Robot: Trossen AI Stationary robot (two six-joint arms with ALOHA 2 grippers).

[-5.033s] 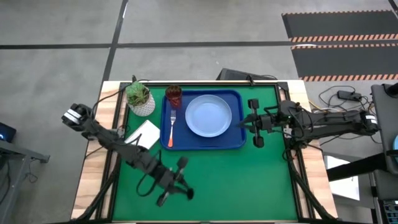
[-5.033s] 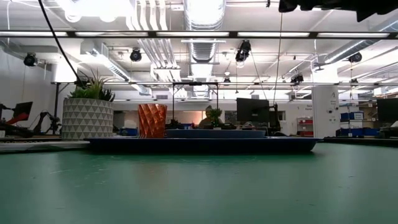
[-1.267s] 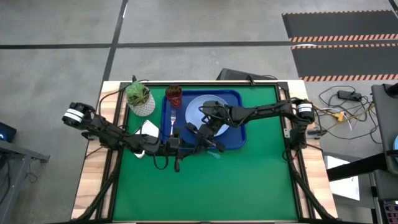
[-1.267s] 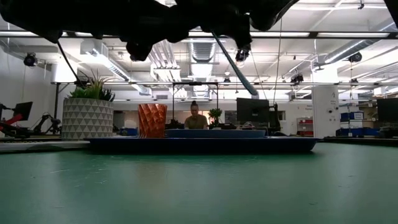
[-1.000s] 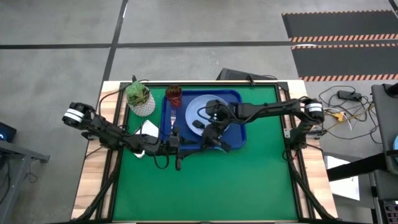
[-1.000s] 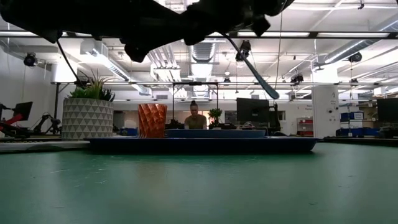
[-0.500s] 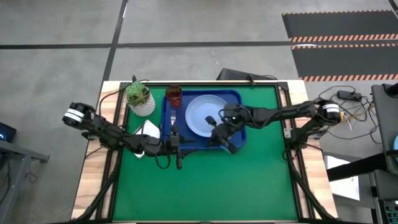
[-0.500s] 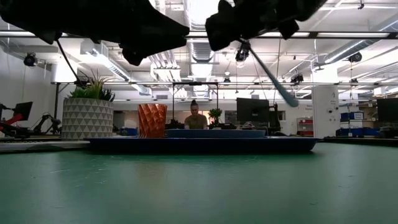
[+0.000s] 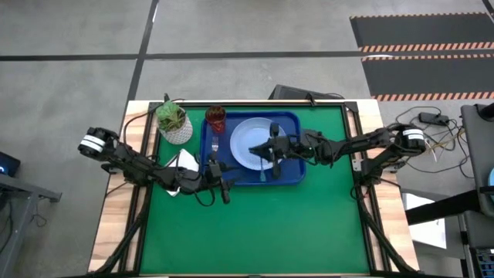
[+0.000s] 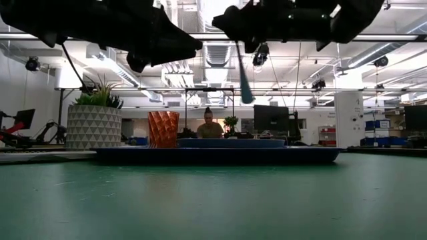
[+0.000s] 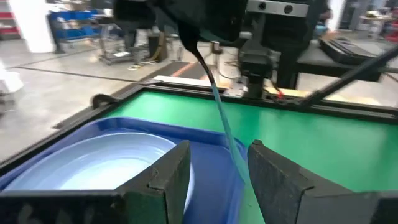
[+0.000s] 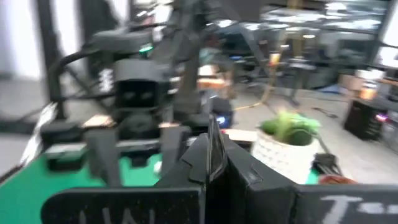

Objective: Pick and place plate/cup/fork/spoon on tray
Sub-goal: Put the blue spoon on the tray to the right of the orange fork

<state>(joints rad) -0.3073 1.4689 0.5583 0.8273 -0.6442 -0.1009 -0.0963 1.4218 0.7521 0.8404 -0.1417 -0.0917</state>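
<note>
Green mat, blue tray; right gripper jaws pinching spoon; left gripper jaws spread; no legible writing

Plastic, matt mat, bare wood

Tray and plate look smooth, glossy plastic; the bench edge is wood, its green mat apparently matt.

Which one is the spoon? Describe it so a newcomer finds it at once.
Start at the deep-blue tray at the table's far side. Over its right half, the right gripper is shut on the spoon, hanging above the plate. Its light-blue handle sets it apart from the orange-handled fork lying left of the plate.
</note>
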